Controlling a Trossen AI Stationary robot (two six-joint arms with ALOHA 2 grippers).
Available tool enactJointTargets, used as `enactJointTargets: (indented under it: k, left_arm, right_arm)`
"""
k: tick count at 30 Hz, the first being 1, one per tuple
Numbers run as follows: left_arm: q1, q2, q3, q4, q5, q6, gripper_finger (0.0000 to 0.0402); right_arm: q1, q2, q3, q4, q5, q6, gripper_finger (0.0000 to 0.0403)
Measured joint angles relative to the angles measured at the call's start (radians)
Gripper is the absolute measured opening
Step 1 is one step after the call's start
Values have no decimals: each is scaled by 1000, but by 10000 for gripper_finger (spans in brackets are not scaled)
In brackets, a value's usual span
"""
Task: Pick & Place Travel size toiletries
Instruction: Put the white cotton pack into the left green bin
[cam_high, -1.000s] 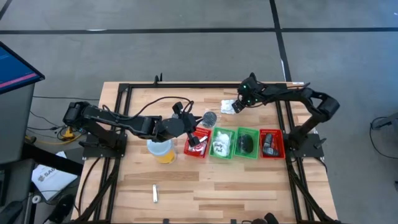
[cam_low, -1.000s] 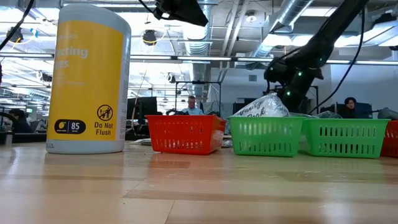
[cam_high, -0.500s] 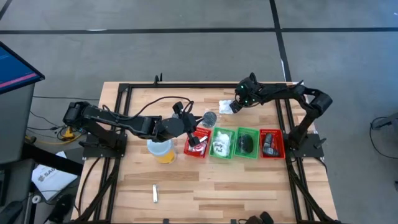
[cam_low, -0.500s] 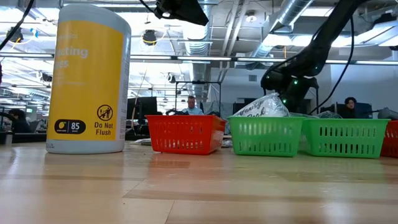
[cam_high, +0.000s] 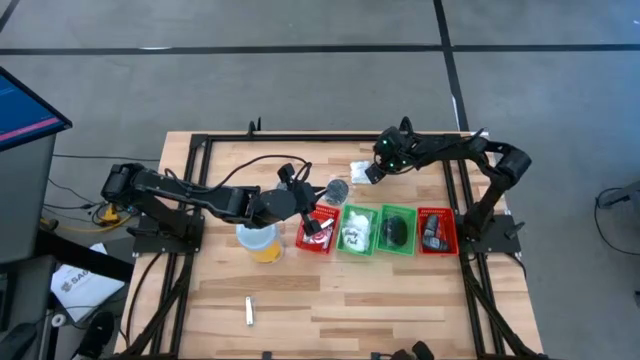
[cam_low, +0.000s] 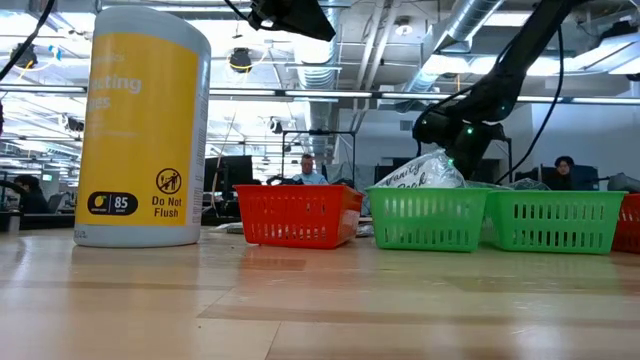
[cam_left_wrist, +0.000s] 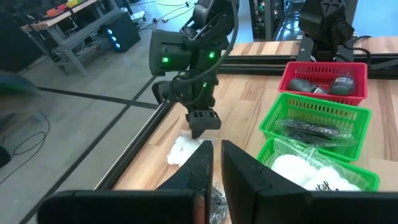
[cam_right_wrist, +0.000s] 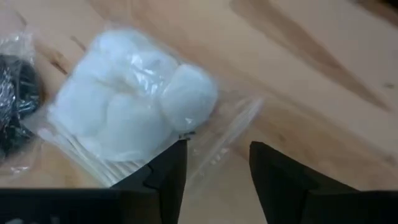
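High view, upper right of centre: right gripper (cam_high: 372, 172) low over a white lumpy packet (cam_high: 361, 168) on bare wood, shifted slightly toward frame left from its place a second ago, elbow folded in more. Right wrist view, bottom edge: fingers (cam_right_wrist: 166, 177) parted with a clear gap, nothing between them, tips just short of the same packet (cam_right_wrist: 134, 118), its loose plastic edge reaching toward the gap. Left gripper (cam_high: 318, 215) at frame centre over the red bin (cam_high: 305, 240), unmoved since the earlier frames; left wrist view, bottom centre: fingers (cam_left_wrist: 200, 167) nearly closed, narrow slit, holding nothing visible.

Seen from the right wrist: a dark grey disc (cam_right_wrist: 13, 102) in clear wrap at left edge, just beside the packet. Seen from the left wrist: the far gripper's green lights, a second red bin (cam_left_wrist: 323, 78) with grey items, a green bin (cam_left_wrist: 311, 127) holding a dark flat item, the nearest green bin (cam_left_wrist: 280, 155) full of white packets. Low view: level look past a yellow-labelled wipes canister at left, bins in a row at right, a packet bulging above a green bin (cam_low: 428, 218), people far behind.

Down-frame in the high view: a short silvery-white tube (cam_high: 249, 311) alone on the table (cam_high: 400, 300), well apart from everything.
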Motion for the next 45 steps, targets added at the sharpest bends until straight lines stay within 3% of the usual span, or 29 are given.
enactJointTargets:
  k: [7, 14, 45]
  left_arm:
    - [0, 0, 0, 0, 0, 0, 25]
    - [0, 0, 0, -1, 0, 0, 25]
    - [0, 0, 0, -2, 0, 0, 25]
  right_arm:
    - [24, 46, 13, 41, 5, -3, 124]
    - [25, 76, 59, 17, 5, -55, 10]
    - [109, 74, 390, -404, 8, -215, 0]
